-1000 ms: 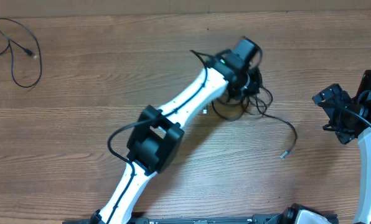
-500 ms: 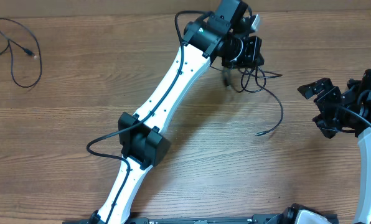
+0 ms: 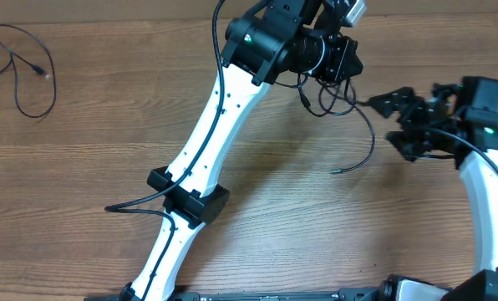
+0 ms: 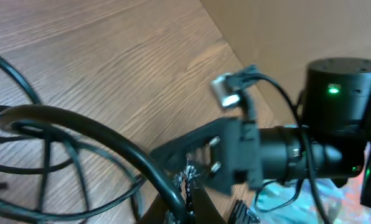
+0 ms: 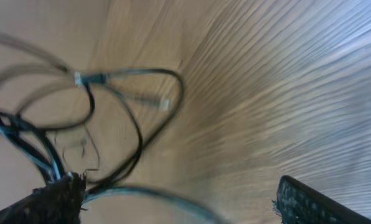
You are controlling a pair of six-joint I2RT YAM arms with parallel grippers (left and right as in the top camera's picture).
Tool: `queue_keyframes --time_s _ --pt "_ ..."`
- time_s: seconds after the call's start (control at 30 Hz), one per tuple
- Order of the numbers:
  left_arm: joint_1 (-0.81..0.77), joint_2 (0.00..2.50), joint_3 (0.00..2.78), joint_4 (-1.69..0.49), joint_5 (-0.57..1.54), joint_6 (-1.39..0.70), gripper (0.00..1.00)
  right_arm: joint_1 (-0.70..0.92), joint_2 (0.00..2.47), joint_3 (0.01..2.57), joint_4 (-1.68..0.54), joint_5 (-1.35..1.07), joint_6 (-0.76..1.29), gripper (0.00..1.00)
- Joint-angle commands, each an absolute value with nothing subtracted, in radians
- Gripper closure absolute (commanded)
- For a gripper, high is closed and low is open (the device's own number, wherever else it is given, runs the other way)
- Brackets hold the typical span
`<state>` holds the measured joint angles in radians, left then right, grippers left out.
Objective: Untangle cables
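Operator: Where can you pass?
Manual: Either side of the left arm point(image 3: 220, 125), the table point(image 3: 316, 242) lies open. Top right, cables point(image 3: 332, 94) and right gripper point(image 3: 384, 119) crowd your path.

Worktop point(image 3: 82, 192): light brown wood grain, boards running left-right. Far-left back corner: single cable point(image 3: 14, 75) lying flat in a loose open loop. Its plug point(image 3: 40, 72) is inside the loop and one end runs off the left edge. Well apart from it, back centre-right: cable bundle point(image 3: 332, 96); can't tell how much of it touches the wood. One strand point(image 3: 373, 142) curves out of it toward the front, with its tip point(image 3: 333, 170) down by the surface. Right wrist view is blurred: loops over the same grain, with a small connector point(image 5: 164, 103) among them.
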<state>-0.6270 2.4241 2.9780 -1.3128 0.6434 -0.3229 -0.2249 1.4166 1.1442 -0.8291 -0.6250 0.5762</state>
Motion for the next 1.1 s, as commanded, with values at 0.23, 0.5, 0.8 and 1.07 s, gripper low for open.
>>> queue_keyframes --time_s 0.23,0.5,0.8,1.07 --pt "-0.639 2.418 3.144 -1.312 0.696 -0.295 0.96 -0.099 1.438 1.143 -0.811 -0.631 0.75 0.31" --pt "-0.637 2.406 3.143 -1.235 0.673 -0.334 0.96 -0.097 1.438 1.131 -0.871 -0.631 1.031 0.32" --pt "-0.64 2.406 3.143 -1.198 0.654 -0.318 0.96 -0.096 1.439 1.118 -0.795 -0.742 1.195 0.39" --pt "-0.64 2.406 3.142 -1.215 0.643 -0.253 0.96 -0.096 1.439 1.118 -0.751 -0.802 1.287 0.49"
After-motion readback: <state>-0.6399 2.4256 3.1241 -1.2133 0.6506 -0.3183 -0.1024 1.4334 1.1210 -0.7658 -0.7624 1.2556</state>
